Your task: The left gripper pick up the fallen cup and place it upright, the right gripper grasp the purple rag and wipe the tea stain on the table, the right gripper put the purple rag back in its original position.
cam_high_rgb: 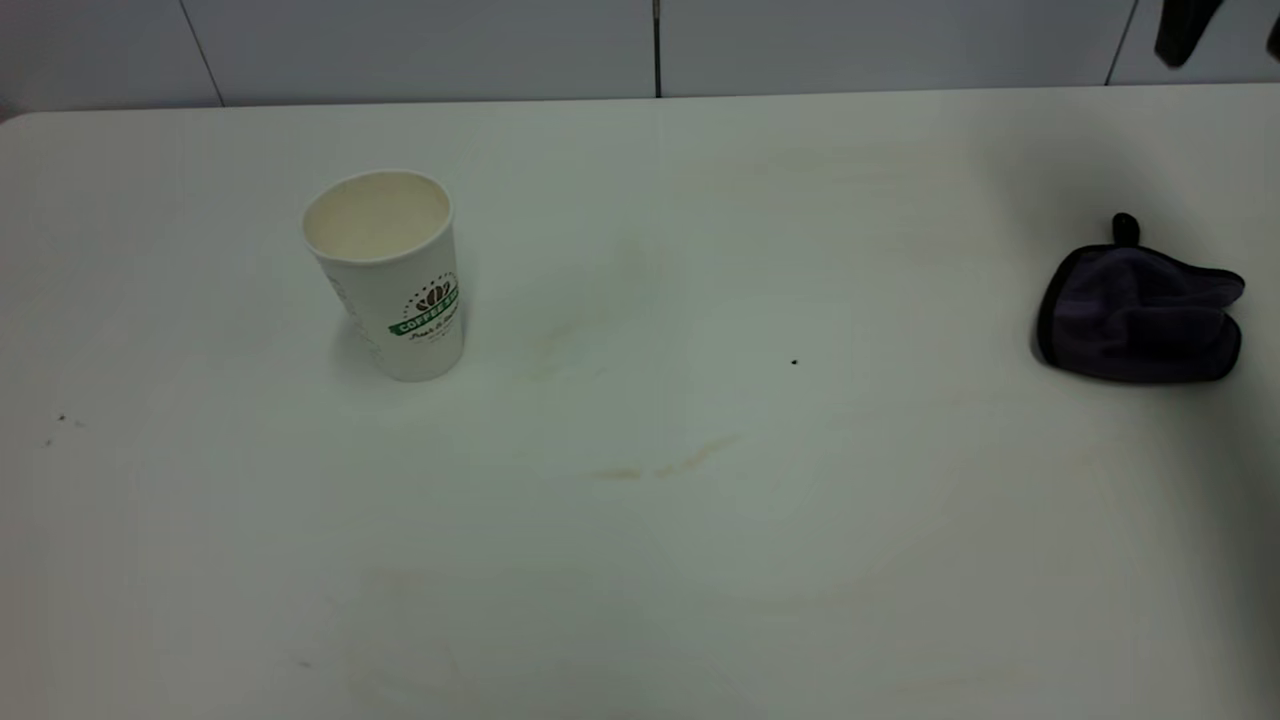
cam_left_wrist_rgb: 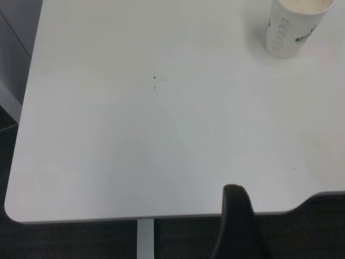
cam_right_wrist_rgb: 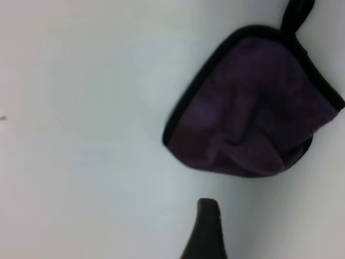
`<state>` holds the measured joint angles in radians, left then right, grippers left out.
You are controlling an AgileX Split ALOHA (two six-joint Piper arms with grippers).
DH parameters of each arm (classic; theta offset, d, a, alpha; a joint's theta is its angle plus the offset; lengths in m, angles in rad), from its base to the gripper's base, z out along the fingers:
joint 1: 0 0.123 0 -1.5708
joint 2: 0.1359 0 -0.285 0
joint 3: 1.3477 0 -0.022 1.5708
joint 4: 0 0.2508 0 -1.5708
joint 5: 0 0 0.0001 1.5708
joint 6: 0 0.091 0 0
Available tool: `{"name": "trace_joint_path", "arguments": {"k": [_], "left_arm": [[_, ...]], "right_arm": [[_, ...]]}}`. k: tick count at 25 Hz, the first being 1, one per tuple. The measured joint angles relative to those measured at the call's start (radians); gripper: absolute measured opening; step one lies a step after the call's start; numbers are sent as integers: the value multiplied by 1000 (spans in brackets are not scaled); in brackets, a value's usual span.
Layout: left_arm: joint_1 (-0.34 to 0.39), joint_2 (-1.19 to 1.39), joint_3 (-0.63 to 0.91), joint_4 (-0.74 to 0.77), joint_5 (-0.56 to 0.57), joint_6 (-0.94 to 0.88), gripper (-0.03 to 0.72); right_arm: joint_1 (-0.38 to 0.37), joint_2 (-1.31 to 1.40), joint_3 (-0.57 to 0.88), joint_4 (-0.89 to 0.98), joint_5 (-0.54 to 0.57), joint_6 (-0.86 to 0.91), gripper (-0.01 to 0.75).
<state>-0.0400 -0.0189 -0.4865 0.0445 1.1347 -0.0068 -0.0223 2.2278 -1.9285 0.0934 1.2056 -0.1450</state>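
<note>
Cup [cam_high_rgb: 385, 275] upright on desk [cam_high_rgb: 900, 560]; rag [cam_high_rgb: 1140, 312] lies apart, crumpled. Right end effector [cam_high_rgb: 1185, 30] raised above, open and empty; grip of left end effector unclear.

light: soft, even, dimmer toward near edge of table [cam_high_rgb: 700, 600]; shadows: faint beside cup [cam_high_rgb: 385, 275], darker at far right; glare: none; focus: rag [cam_right_wrist_rgb: 253, 108] blurred close-up

Right end effector [cam_high_rgb: 1190, 30]: only two dark tips show at the exterior view's top right corner, the rest cut off; its fingers are apart.
Left end effector [cam_left_wrist_rgb: 235, 224]: one dark pointed finger shows in its wrist view, cut off by the edge.
White tapered paper cup [cam_left_wrist_rgb: 295, 26]: rim cut off in the left wrist view.
Cup logo [cam_high_rgb: 428, 308]: small print under it unreadable.
Small dark purple plush rag [cam_right_wrist_rgb: 253, 105]: blurred; loop [cam_right_wrist_rgb: 296, 13] cut off.
</note>
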Motion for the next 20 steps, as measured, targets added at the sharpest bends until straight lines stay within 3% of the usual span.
{"name": "trace_joint_path", "arguments": {"k": [4, 11, 20], "left_arm": [[0, 0, 0, 0, 0, -1, 524], [0, 0, 0, 0, 0, -1, 524], [0, 0, 0, 0, 0, -1, 524]], "right_arm": [[62, -202, 134, -13, 4, -4, 727], [171, -645, 502, -39, 17, -7, 721], [178, -1183, 987, -40, 18, 13, 705]]}}
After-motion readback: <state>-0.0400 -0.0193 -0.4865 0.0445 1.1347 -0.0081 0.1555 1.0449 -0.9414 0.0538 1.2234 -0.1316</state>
